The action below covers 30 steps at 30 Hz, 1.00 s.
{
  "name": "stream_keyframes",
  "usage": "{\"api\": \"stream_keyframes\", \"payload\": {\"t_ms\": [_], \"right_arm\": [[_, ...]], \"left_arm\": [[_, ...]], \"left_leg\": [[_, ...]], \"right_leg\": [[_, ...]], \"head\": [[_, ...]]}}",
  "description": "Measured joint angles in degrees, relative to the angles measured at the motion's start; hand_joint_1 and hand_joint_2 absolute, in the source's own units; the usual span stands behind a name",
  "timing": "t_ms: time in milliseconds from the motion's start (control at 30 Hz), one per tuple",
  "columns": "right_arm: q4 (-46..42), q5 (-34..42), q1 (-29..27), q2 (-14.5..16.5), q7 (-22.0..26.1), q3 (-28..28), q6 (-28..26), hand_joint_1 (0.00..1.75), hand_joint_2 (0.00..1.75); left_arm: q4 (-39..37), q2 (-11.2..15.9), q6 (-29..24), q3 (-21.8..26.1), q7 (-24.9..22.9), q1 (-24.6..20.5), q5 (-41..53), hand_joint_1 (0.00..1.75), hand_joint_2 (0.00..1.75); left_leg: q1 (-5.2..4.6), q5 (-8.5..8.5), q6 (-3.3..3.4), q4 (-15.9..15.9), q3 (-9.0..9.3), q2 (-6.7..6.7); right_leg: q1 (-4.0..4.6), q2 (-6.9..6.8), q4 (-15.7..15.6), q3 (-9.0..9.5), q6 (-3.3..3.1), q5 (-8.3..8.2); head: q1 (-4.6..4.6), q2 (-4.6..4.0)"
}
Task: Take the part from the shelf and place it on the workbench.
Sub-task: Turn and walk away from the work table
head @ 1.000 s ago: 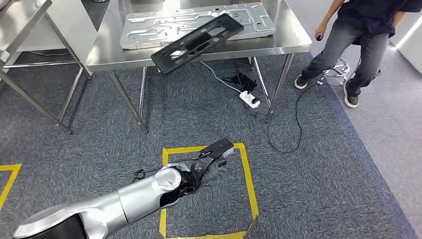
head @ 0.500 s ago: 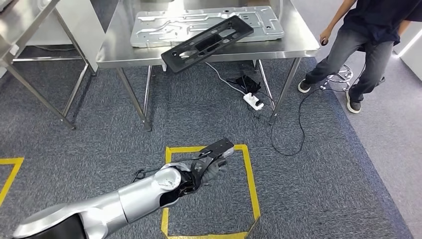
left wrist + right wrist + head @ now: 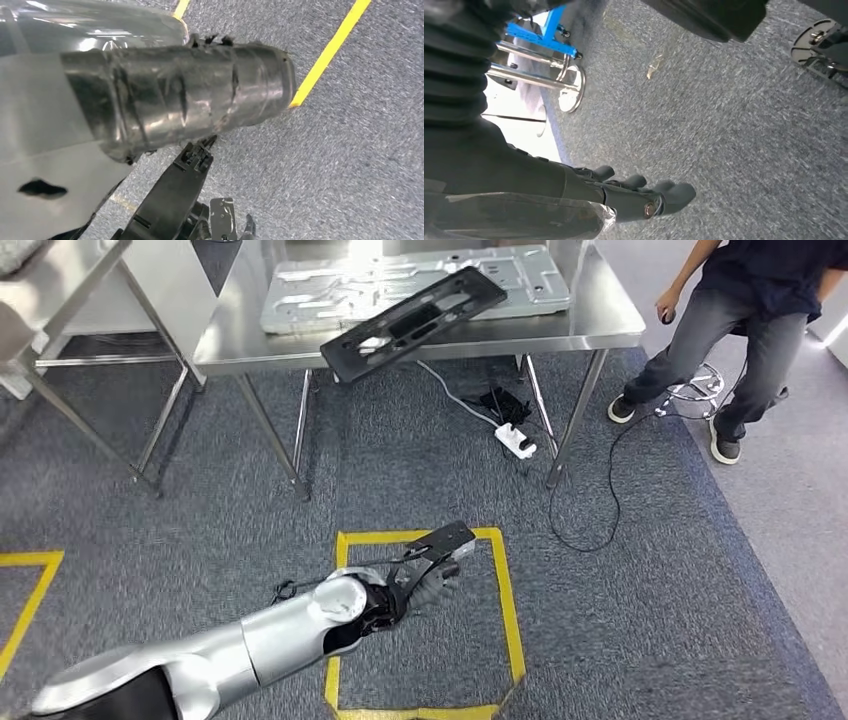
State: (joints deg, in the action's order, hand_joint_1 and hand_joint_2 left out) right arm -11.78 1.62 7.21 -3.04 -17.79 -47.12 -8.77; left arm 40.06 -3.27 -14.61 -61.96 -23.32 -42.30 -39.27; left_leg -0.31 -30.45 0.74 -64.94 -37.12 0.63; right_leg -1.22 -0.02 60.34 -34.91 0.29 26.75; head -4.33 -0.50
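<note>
In the head view my left hand hangs empty low over the carpet, inside a yellow taped square. The steel workbench stands ahead, well beyond the hand. A ribbed silver metal plate lies on it, and a long black panel lies slanted across the plate and pokes over the front edge. The left wrist view has the hand's grey cover above the carpet. My right hand hangs over the floor with its fingers stretched out and nothing in them.
A person stands at the right end of the workbench beside a stool. A white power strip and loose cables lie on the floor under the bench. A steel frame's legs stand at the left.
The whole picture has shifted, so the camera has moved: the workbench now sits slightly further right. My left hand is still empty.
</note>
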Motion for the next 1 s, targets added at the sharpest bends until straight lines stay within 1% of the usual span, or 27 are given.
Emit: {"api": "stream_keyframes", "payload": {"t_ms": [67,100,133,167,200,233,267,300,333,367,400,433,467,500,567,600,633,667,700,733,767,800,833,867,933,967,1000], "right_arm": [[0.0,-0.37,0.05,0.03,0.07,0.0,1.06,0.0,0.0],[0.0,-0.63,0.05,0.09,0.03,0.0,1.43,0.0,0.0],[0.0,-0.86,0.06,0.2,-0.03,0.0,1.61,0.0,0.0],[0.0,-0.99,0.07,0.35,-0.09,0.0,1.63,0.0,0.0],[-0.01,-1.05,0.13,0.53,-0.14,0.0,1.61,0.0,0.0],[-0.01,-1.08,0.19,0.7,-0.14,0.0,1.61,0.0,0.0],[-0.02,-1.09,0.24,0.84,-0.09,0.0,1.66,0.0,0.0],[-0.03,-1.12,0.27,0.94,0.0,0.0,1.84,0.0,0.0],[-0.04,-1.21,0.27,1.0,0.15,0.0,2.14,0.0,0.0],[-0.04,-1.38,0.27,1.03,0.39,-0.01,2.55,0.0,0.0],[-0.04,-1.67,0.28,1.02,0.64,-0.07,3.01,0.0,0.0],[-0.04,-2.04,0.32,0.98,0.86,-0.15,3.36,0.0,0.0],[-0.03,-2.45,0.39,0.93,1.03,-0.23,3.6,0.0,0.0],[-0.03,-2.83,0.48,0.88,1.1,-0.32,3.67,0.0,0.0],[-0.02,-3.32,0.61,0.79,1.16,-0.4,3.54,0.0,0.0],[-0.02,-3.43,0.62,0.75,1.17,-0.5,3.45,0.0,0.0],[-0.02,-3.52,0.61,0.73,1.19,-0.65,3.35,0.0,0.0],[-0.02,-3.61,0.61,0.72,1.2,-0.85,3.21,0.0,0.0],[-0.02,-3.69,0.62,0.69,1.2,-1.06,3.01,0.0,0.0],[-0.02,-3.78,0.63,0.66,1.2,-1.21,2.72,0.0,0.0],[-0.02,-3.81,0.65,0.62,1.2,-1.3,2.4,0.0,0.0],[-0.02,-3.83,0.65,0.6,1.21,-1.34,2.04,0.0,0.0],[-0.02,-3.83,0.62,0.6,1.22,-1.36,1.74,0.0,0.0],[-0.02,-3.82,0.53,0.6,1.27,-1.45,1.5,0.0,0.0],[-0.01,-3.65,0.19,0.58,1.51,-1.65,0.99,0.0,0.0],[0.01,-3.43,-0.03,0.51,1.7,-1.73,0.65,0.0,0.0],[0.03,-3.04,-0.27,0.45,1.88,-1.75,0.26,0.0,0.0]], "left_arm": [[0.0,0.1,0.39,0.0,-0.03,0.09,0.1,0.0,0.0],[0.0,0.15,0.6,0.0,-0.06,0.18,0.15,0.0,0.0],[0.0,0.22,0.79,0.0,-0.1,0.24,0.17,0.0,0.0],[0.0,0.28,0.92,0.0,-0.13,0.26,0.2,0.0,0.0],[0.0,0.34,1.0,0.0,-0.15,0.2,0.23,0.0,0.0],[0.0,0.4,1.03,0.0,-0.15,0.08,0.26,0.0,0.0],[0.0,0.45,1.04,0.0,-0.14,-0.1,0.28,0.0,0.0],[0.01,0.47,1.06,0.0,-0.14,-0.28,0.31,0.0,0.0],[0.01,0.49,1.08,0.0,-0.13,-0.42,0.35,0.0,0.0],[0.02,0.51,1.1,0.0,-0.14,-0.5,0.39,0.0,0.0],[0.02,0.54,1.09,0.0,-0.18,-0.47,0.43,0.0,0.0],[0.03,0.63,1.07,0.0,-0.31,-0.4,0.45,0.0,0.0],[0.06,0.78,1.03,0.0,-0.53,-0.31,0.46,0.0,0.0],[0.19,1.01,0.99,0.0,-0.91,-0.13,0.48,0.0,0.0],[0.97,1.95,0.98,0.0,-1.88,0.7,0.56,0.0,0.0],[1.52,2.6,0.98,0.0,-2.34,1.33,0.64,0.0,0.0],[2.13,3.28,0.95,0.0,-2.7,1.92,0.73,0.0,0.0],[2.65,3.9,0.9,0.0,-2.92,2.37,0.82,0.0,0.0],[3.29,4.53,0.82,0.0,-3.1,2.67,0.92,0.0,0.0],[3.95,5.12,0.75,0.0,-3.24,2.86,1.04,0.0,0.0],[4.64,5.76,0.73,0.0,-3.38,3.02,1.25,0.0,0.0],[5.5,6.52,0.81,0.0,-3.53,3.27,1.51,0.0,0.0],[6.39,7.39,1.02,0.0,-3.68,3.6,1.81,0.0,0.0],[7.43,8.46,1.39,0.0,-3.82,4.04,2.18,0.0,0.0],[9.48,11.0,2.51,0.0,-4.02,5.01,2.85,0.0,0.0],[10.46,12.3,3.29,0.0,-4.09,5.46,3.26,0.0,0.0],[11.45,13.62,4.26,0.0,-4.13,5.83,3.72,0.0,0.0]], "left_leg": [[0.07,-3.09,-0.28,-7.27,-3.42,-0.18],[0.07,-3.7,-0.22,-9.84,-4.72,-0.21],[0.03,-3.25,-0.01,-10.5,-5.14,-0.22],[-0.05,-1.85,0.33,-9.01,-4.52,-0.21],[-0.23,0.17,0.79,-5.71,-2.97,-0.31],[-0.58,1.92,1.35,-1.64,-1.06,-1.04],[-1.02,3.03,1.8,1.93,0.59,-1.81],[-1.42,3.59,2.16,4.39,1.77,-2.44],[-1.74,3.6,2.38,5.62,2.29,-2.84],[-1.87,3.68,2.47,6.01,2.4,-2.47],[-1.66,4.02,2.58,6.39,2.57,-1.93],[-1.47,4.38,2.69,6.9,2.73,-1.43],[-1.26,4.77,2.84,7.4,2.91,-0.98],[-1.04,5.1,2.99,7.82,3.08,-0.59],[-1.02,5.28,3.21,7.91,3.06,0.14],[-1.01,5.29,3.24,7.87,3.03,0.55],[-0.99,5.28,3.23,7.79,2.99,1.04],[-0.94,5.25,3.19,7.63,2.94,1.58],[-0.83,5.17,3.07,7.36,2.87,2.21],[-0.68,5.01,2.83,6.93,2.75,2.85],[-0.63,4.78,2.48,6.4,2.47,3.43],[-0.56,4.61,2.11,5.91,2.14,4.0],[-0.53,4.54,1.74,5.58,1.84,4.41],[-0.52,4.61,1.41,5.48,1.58,4.81],[-0.33,4.81,0.89,5.59,1.35,5.38],[-0.34,4.48,0.6,5.19,1.09,4.72],[-0.31,3.6,0.29,3.88,0.43,3.61]], "right_leg": [[0.13,-0.09,0.01,-0.02,-0.2,0.0],[0.24,-0.13,0.01,-0.01,-0.23,0.02],[0.35,-0.15,0.02,0.0,-0.25,0.03],[0.46,-0.15,0.01,0.04,-0.26,0.03],[0.54,-0.22,0.01,0.11,-0.27,0.04],[0.59,-0.34,-0.04,0.2,-0.29,0.06],[0.67,-0.49,-0.11,0.27,-0.26,0.05],[0.7,-0.77,-0.24,0.3,-0.2,0.01],[0.73,-1.08,-0.4,0.33,-0.08,-0.03],[0.77,-1.49,-0.56,0.37,0.11,-0.11],[0.76,-1.85,-0.63,0.39,0.33,-0.04],[0.74,-1.86,-0.4,0.34,0.55,0.28],[0.73,-1.61,0.63,-0.07,0.76,1.13],[0.7,-1.15,2.76,-0.97,0.94,2.54],[0.66,-0.44,9.58,-4.0,1.2,5.96],[0.61,-0.34,12.67,-5.43,1.35,6.99],[0.51,-0.3,14.16,-6.15,1.51,7.02],[0.38,-0.25,13.78,-5.99,1.66,6.13],[0.18,-0.06,11.13,-4.69,1.8,4.32],[-0.06,0.54,7.34,-2.87,1.9,2.55],[-0.2,1.51,3.92,-1.12,1.97,1.48],[-0.29,2.28,1.37,0.22,1.83,0.83],[-0.25,2.82,0.26,0.81,1.62,0.86],[-0.08,2.86,0.14,0.98,1.3,0.99],[0.04,1.95,0.06,0.99,0.57,0.72],[0.01,1.47,-0.09,1.05,0.18,0.59],[-0.03,0.96,-0.27,1.1,-0.17,0.45]], "head": [[-0.13,0.0],[-0.12,0.0],[-0.14,0.0],[-0.12,0.0],[-0.12,0.0],[-0.11,0.0],[-0.12,0.0],[-0.13,0.0],[-0.12,0.0],[-0.13,0.0],[-0.1,0.0],[-0.09,0.0],[-0.08,0.0],[0.02,0.0],[0.12,0.0],[0.16,0.0],[0.15,0.0],[0.16,0.0],[0.15,0.0],[0.16,0.0],[0.19,0.0],[0.19,0.0],[0.19,0.0],[0.18,0.0],[0.18,0.0],[0.11,0.0],[-0.02,0.0]]}}
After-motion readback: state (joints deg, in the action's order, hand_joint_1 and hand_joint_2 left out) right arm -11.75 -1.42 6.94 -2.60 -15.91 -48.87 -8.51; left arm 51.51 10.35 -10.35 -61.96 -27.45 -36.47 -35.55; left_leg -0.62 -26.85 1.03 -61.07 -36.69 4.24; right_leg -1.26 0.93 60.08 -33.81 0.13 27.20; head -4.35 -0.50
